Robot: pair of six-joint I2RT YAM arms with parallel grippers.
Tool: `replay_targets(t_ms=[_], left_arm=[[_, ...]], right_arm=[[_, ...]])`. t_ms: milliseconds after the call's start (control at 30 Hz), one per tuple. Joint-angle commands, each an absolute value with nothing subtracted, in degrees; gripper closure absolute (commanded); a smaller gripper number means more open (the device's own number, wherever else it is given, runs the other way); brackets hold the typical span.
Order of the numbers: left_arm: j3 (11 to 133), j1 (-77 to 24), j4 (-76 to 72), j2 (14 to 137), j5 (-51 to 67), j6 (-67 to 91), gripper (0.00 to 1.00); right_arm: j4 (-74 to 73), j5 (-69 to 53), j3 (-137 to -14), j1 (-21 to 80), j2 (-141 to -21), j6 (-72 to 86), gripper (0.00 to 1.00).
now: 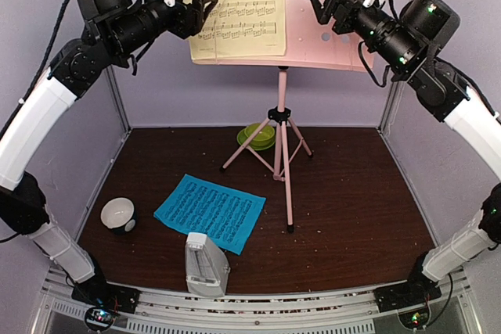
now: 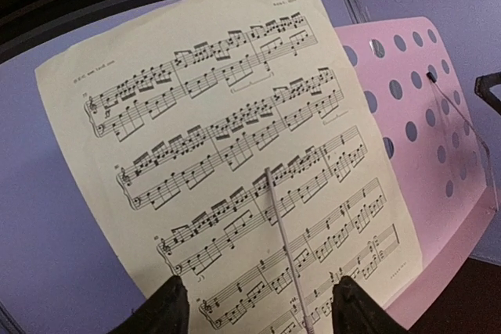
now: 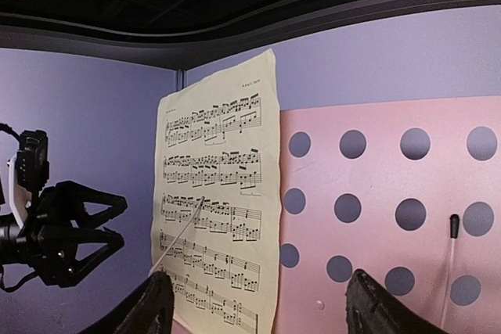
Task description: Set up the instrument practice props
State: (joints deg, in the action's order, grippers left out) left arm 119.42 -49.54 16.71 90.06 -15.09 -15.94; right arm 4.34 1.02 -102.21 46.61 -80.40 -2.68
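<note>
The pink music stand (image 1: 329,29) stands on tripod legs (image 1: 282,154) at the back middle. The yellow sheet-music page (image 1: 235,5) rests on its panel's left half, held by a thin wire arm (image 2: 286,248); it also shows in the right wrist view (image 3: 215,193). The blue page (image 1: 210,210) lies flat on the table. The white-grey metronome (image 1: 205,265) stands at the front edge. My left gripper (image 1: 205,15) is open and empty, just left of the yellow page. My right gripper (image 1: 319,1) is open and empty, facing the pink panel (image 3: 376,193).
A green bowl on a saucer (image 1: 258,135) sits behind the stand's legs. A small white-and-black bowl (image 1: 119,215) sits at the left of the table. Purple walls close in the back and sides.
</note>
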Motion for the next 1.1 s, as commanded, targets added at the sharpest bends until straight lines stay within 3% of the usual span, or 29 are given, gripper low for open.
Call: replay_targets(t_ms=[0,233,1067], left_arm=[[119.63,-47.5,17.89,89.4,-13.02,-9.27,0.37],[121.4,-47.51,19.53,91.67,-10.73,-8.47,0.41],[117.66,-45.19,17.23,89.47,-14.27,-7.29,0.42]], right_arm=[[0.28,2.01,-104.55,46.42,-81.31,2.36,0.3],[-5.23,0.4,-108.89,46.46,-85.56,7.31,0.47],[-11.85,6.73,-109.33,46.49,-90.82,12.66,0.6]])
